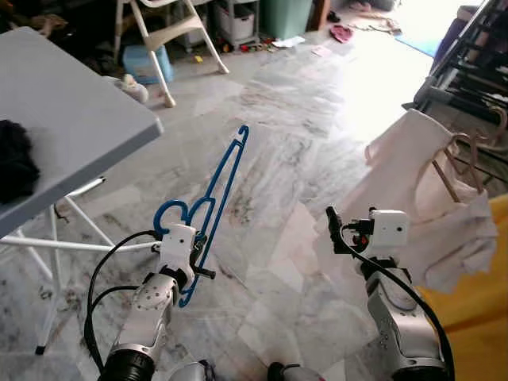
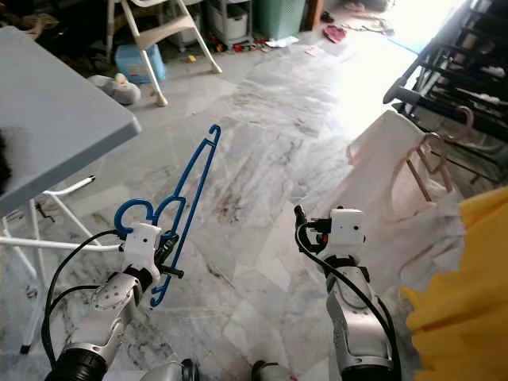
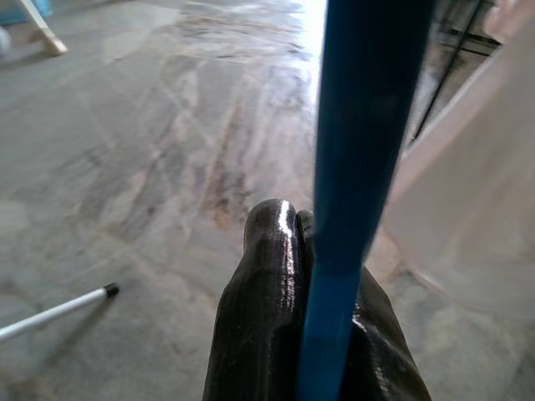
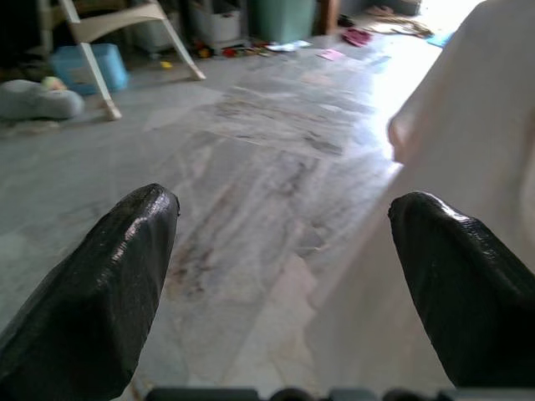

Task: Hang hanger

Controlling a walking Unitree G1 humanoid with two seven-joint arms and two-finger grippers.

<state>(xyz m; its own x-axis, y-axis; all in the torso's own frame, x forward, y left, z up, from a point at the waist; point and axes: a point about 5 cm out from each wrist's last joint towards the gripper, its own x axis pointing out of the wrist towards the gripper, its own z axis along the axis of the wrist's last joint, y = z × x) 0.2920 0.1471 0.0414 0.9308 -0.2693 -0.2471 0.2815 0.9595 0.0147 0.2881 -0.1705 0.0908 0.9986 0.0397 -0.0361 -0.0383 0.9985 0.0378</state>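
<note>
No text, label or number can be read anywhere — nothing legible

A grey table (image 1: 71,119) stands at the left with a dark cloth (image 1: 16,163) lying on it. The marble floor (image 1: 302,159) carries a white chair (image 1: 171,36) and scattered clutter.

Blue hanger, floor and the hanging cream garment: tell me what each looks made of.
Blue hanger: probably moulded plastic, thin and uniformly coloured, clamped in the left gripper. Floor: polished marble or marble-look tile, grey veining, grout lines, window glare. Cream garment: soft woven fabric, matte, draping in folds on a wooden-looking hanger.
</note>
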